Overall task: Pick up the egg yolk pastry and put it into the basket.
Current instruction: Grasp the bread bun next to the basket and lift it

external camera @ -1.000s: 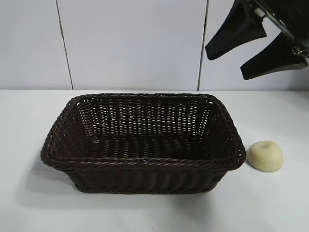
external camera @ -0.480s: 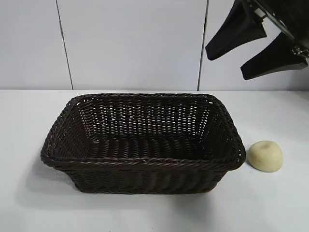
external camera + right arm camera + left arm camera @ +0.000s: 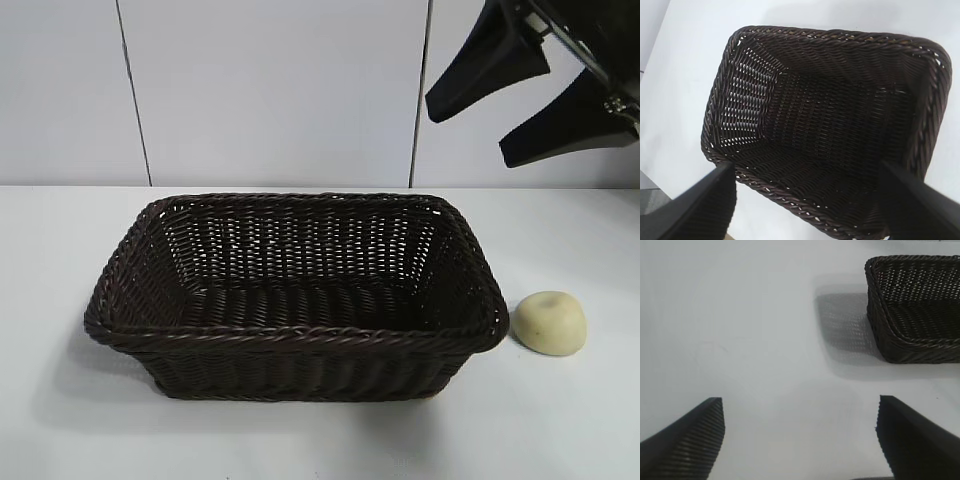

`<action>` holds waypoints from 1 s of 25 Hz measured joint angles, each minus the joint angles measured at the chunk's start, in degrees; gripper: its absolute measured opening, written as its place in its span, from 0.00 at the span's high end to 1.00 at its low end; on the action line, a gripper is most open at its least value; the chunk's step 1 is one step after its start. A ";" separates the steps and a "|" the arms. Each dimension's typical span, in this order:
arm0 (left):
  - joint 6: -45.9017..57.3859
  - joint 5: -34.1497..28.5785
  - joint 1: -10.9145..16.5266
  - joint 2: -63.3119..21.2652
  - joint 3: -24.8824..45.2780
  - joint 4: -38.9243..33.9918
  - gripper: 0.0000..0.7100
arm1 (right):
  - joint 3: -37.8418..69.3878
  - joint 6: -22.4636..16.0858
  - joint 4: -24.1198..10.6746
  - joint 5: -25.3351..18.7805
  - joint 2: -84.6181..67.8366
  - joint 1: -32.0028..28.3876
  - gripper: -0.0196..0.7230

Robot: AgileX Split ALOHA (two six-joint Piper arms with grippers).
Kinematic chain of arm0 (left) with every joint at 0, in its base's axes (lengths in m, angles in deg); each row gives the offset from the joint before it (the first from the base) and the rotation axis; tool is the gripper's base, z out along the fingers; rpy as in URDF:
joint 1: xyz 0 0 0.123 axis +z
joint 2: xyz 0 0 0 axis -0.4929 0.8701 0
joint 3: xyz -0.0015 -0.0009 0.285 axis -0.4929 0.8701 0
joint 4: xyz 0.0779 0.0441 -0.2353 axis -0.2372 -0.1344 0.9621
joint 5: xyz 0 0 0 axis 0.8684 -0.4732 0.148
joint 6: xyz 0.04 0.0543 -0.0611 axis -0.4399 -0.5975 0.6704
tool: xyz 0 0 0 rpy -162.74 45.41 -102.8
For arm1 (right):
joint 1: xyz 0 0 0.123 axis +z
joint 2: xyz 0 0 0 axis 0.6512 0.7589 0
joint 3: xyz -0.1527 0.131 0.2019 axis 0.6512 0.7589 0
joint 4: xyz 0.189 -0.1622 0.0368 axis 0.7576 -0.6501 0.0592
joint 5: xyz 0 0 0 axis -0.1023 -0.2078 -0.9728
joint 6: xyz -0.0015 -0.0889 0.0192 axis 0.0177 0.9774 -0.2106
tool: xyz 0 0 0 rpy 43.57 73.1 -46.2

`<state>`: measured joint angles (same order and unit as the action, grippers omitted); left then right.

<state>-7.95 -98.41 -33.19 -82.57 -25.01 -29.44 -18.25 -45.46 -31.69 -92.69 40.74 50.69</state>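
Beside the wicker basket (image 3: 300,295), at its right end on the white desk (image 3: 560,420), the egg yolk pastry (image 3: 549,322) lies just as it did a second ago. High above it the right claw (image 3: 520,105) hangs spread and empty, barely shifted. Only the left claw (image 3: 800,437), also spread, shows bare desk. Nothing grasped yet; the descent comes next, I'd judge.

White table (image 3: 60,430), matte and plain, spans the whole foreground, its far edge meeting a pale panelled wall (image 3: 270,90) marked by two thin dark vertical seams, one (image 3: 133,90) toward the table's left end, the other (image 3: 420,90) toward its right end.
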 joint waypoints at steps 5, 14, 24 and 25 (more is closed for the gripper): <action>0.00 0.00 0.00 0.00 0.00 0.00 0.15 | 0.00 -4.61 -2.67 0.00 0.00 0.00 0.22; 0.00 0.00 0.00 0.00 0.00 0.00 0.15 | 0.00 -20.47 -20.81 -0.54 0.00 0.00 0.22; 0.00 0.00 0.00 0.00 0.00 0.00 0.15 | -2.52 -24.81 -27.22 -4.94 0.01 -3.40 0.22; 0.00 0.00 0.00 0.00 0.00 0.00 0.15 | -3.43 -24.87 -27.22 -5.56 0.01 -4.80 0.22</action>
<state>-7.95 -98.41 -33.19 -82.57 -25.01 -29.44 -21.68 -70.33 -58.91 -98.25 40.75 45.88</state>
